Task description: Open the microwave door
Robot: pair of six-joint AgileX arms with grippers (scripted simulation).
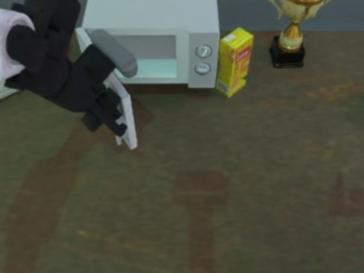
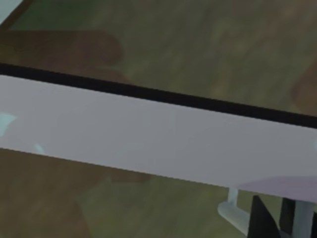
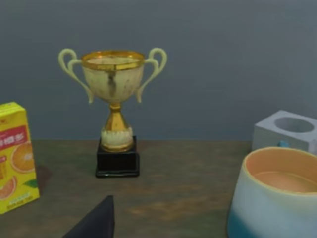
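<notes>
The microwave [image 1: 153,25] sits at the bench's [image 1: 256,187] back left, its cavity showing. The microwave door [image 1: 126,111] is swung well out toward the front. The left gripper [image 1: 111,122] is at the door's free edge; whether its fingers grip the handle, I cannot tell. Risk: slipping off, or dragging the oven. The yellow carton [image 1: 234,61] stands beside the 2 knobs. The right arm is out of the top view.

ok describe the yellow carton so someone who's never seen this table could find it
Start at the white microwave at the back of the table, its door swung open with the left hand on it. The carton stands just right of its two knobs. It is the only yellow box, with orange slices printed on it, unlike the gold trophy farther right.
</notes>
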